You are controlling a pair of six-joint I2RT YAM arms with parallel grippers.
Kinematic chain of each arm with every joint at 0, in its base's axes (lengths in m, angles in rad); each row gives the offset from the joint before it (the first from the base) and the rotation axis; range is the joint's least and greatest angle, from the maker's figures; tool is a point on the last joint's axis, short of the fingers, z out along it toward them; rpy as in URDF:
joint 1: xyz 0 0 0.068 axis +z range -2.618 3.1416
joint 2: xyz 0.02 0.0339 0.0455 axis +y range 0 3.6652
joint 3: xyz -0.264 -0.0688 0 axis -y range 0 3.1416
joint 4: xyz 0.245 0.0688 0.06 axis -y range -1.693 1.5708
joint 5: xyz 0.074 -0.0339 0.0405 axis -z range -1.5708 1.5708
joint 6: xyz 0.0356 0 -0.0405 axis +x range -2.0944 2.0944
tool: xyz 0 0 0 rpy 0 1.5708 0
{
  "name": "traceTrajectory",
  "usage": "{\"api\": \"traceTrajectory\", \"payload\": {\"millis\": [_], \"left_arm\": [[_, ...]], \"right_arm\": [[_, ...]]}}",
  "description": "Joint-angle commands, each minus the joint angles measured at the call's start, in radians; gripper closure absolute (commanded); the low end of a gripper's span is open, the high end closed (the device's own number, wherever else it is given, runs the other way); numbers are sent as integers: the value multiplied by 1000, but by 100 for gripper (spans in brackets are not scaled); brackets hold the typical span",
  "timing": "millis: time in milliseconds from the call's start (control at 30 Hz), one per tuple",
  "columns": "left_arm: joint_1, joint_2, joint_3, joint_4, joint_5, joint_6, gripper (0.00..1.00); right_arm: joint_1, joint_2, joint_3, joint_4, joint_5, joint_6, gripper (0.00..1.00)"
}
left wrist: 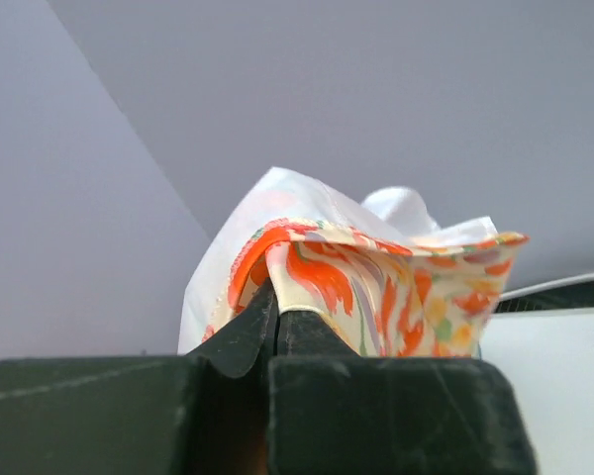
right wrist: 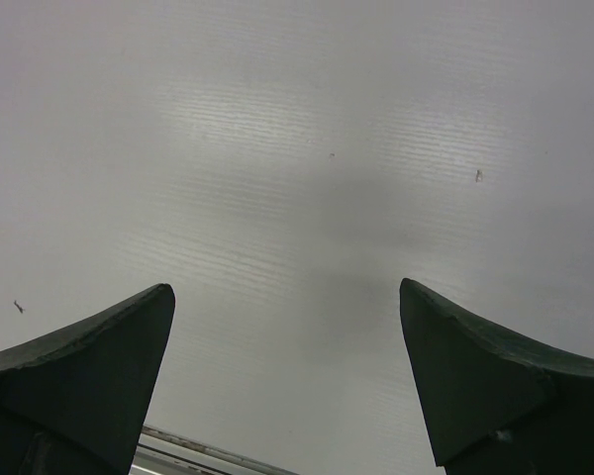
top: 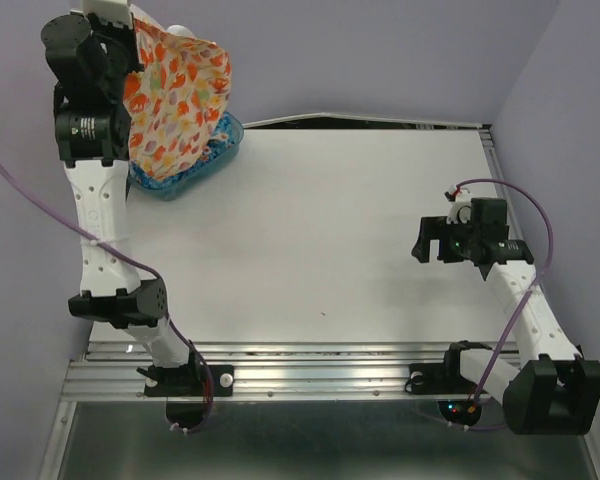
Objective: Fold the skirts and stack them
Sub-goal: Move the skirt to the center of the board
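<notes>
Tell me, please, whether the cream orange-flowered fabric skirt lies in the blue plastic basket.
Lifted: the shut left gripper holds the skirt above the basket; hem clearance cannot tell.

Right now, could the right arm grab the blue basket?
Probably not easily. The basket sits in the far left corner, across the table from the right end effector, and the hanging skirt partly hides it.

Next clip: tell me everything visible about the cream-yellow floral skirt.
The cream-yellow skirt is soft, thin fabric printed with orange-red flowers and leaves, with a plain white layer showing behind it in the left wrist view. It hangs bunched and creased in the air at the table's far left corner, pinched at an upper edge between the shut fingers of the left gripper. Its lower end drapes over the blue plastic basket; contact with the basket cannot be told.
</notes>
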Motion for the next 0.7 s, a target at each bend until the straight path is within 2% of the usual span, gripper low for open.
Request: {"api": "traceTrajectory", "payload": {"millis": [0,100,167,300,500,567,667], "left_arm": [[-28,-115,-23,62,114,-26,100],[-45,-190,-72,46,195,-49,100],[-99,-252,-122,33,252,-55,100],[-195,-339,-339,-10,304,-24,100],[-373,-419,-652,-51,195,31,100],[-461,-442,-750,-20,105,49,100],[-562,-434,-807,15,-1,33,100]], "right_arm": [[-5,-38,42,35,-17,2,0],[-5,-49,39,33,-22,4,0],[-5,-54,36,33,-24,4,0],[-5,-60,36,35,-30,4,0],[-5,-51,44,30,-33,2,0],[-5,-41,48,31,-33,2,0],[-5,-25,59,31,-22,4,0]]}}
